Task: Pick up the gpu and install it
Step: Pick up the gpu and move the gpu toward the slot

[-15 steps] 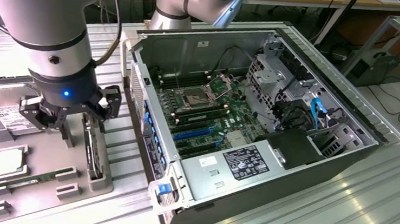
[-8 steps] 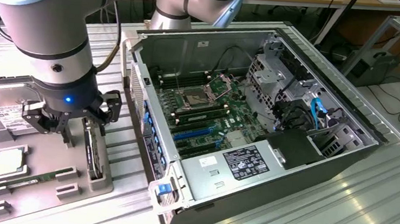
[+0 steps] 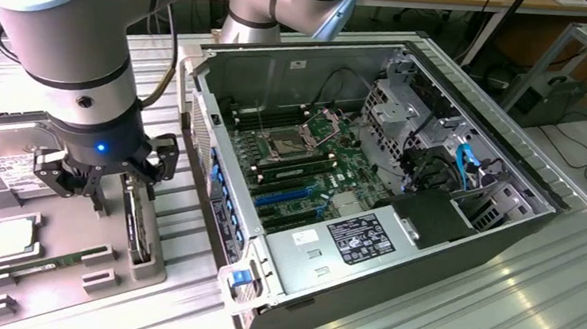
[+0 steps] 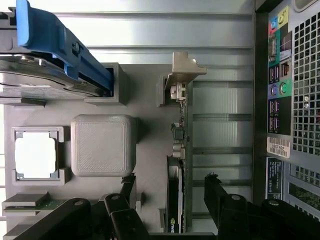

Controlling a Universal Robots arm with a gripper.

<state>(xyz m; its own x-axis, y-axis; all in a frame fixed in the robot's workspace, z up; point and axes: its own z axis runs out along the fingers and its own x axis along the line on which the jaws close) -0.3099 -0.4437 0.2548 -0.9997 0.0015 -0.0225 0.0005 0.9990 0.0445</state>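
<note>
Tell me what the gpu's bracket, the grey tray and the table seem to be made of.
The gpu bracket: seemingly bare sheet metal, pale and dull-shiny with folded edges. The tray: matt grey plastic, probably 3D-printed, going by fine layer lines on its raised block. The table: likely aluminium, silver ribbed slats with a brushed sheen.

Grey plastic tray [image 4: 150, 125], fine ribbed print lines. Slim gpu card [image 4: 175, 190]: black, silver bracket. Boxy silver hard drive [image 3: 1, 159], white label, blue rail [image 4: 65, 50]. Narrow memory stick [image 3: 45, 264] green. Motherboard [image 3: 314, 174] green, blue slots [image 3: 282, 197]. Gripper [image 3: 106, 184] black.
</note>
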